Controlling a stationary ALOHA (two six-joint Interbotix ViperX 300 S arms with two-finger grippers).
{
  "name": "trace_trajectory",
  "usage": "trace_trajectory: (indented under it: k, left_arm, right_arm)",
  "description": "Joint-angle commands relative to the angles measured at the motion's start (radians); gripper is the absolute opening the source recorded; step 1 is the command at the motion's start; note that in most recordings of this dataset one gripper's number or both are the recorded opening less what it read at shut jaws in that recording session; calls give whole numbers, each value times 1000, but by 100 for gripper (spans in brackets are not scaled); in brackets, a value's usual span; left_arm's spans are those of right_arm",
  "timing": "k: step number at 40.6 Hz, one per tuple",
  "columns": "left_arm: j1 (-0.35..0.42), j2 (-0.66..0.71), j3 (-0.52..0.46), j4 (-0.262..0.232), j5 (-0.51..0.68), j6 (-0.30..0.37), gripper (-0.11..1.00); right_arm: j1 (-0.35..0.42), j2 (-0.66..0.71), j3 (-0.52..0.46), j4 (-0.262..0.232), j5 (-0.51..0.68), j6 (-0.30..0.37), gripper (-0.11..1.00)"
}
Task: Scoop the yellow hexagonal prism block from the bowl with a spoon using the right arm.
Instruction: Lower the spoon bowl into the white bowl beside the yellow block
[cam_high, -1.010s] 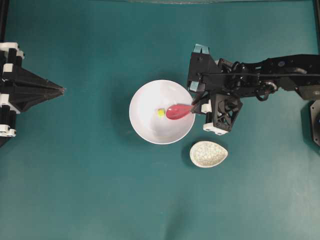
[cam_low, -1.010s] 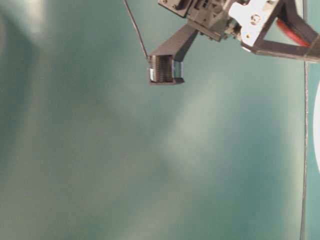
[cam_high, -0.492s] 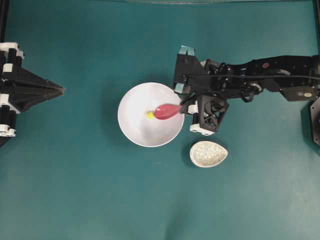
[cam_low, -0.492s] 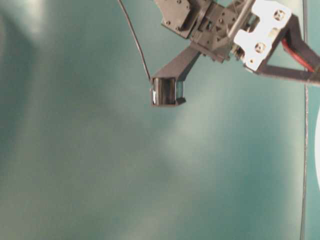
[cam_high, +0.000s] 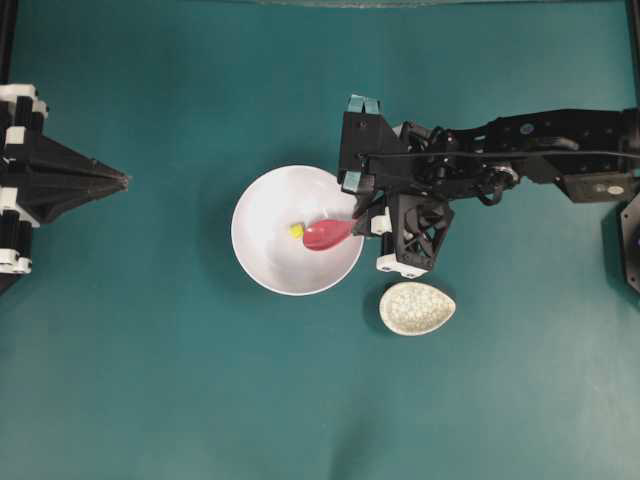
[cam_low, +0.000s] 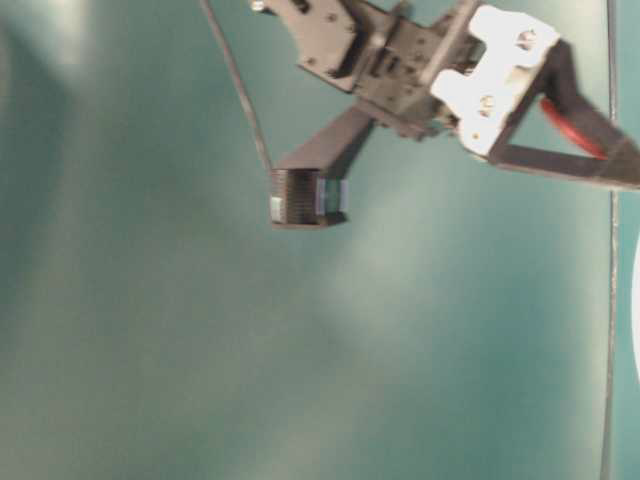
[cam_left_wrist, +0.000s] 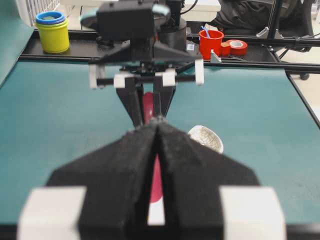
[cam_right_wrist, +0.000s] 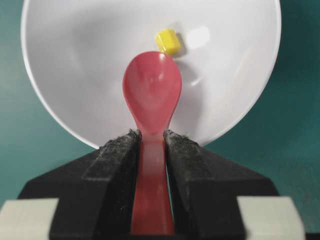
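Two black foam-faced jaws of the right gripper (cam_right_wrist: 151, 145) pinch the short straight handle of one spoon (cam_right_wrist: 151, 100), a glossy pink-red ceramic soup spoon whose oval scoop faces up. In the right wrist view the spoon's long axis runs straight away from the jaws, scoop tip leading, out over the near rim and into the one bowl (cam_right_wrist: 75, 65), a large, round, plain white dish with a smooth shiny inside. One yellow hexagonal prism block (cam_right_wrist: 167, 41), tiny, bright and flat-faced, lies on the bowl's floor just beyond the scoop tip and a little to its right, near it, though whether they touch cannot be told. From overhead the spoon (cam_high: 326, 234) points left and slightly down across the bowl (cam_high: 262, 250), with the block (cam_high: 296, 230) at its tip, and the right arm (cam_high: 520, 150), black with white and teal fittings, reaches in from the right edge. One small speckled oval dish (cam_high: 417, 307) sits on the teal counter (cam_high: 180, 380) just beside the bowl's lower right. At the far left, well apart, the left gripper (cam_high: 122, 180) rests with its two jaws pressed together to a point, holding nothing.
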Motion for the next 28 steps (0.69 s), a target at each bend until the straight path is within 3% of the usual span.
trace_trajectory:
  k: [1,14,28]
  left_arm:
    - [2,5,-18,3,-6,0,0]
    - [2,5,-18,3,-6,0,0]
    - [2,5,-18,3,-8,0,0]
  right_arm:
    - [0,-52,-25,2,25,3,24]
    - [-2,-77,-46,2,49,12,24]
    - [-8,17,-196,-3,245,78,24]
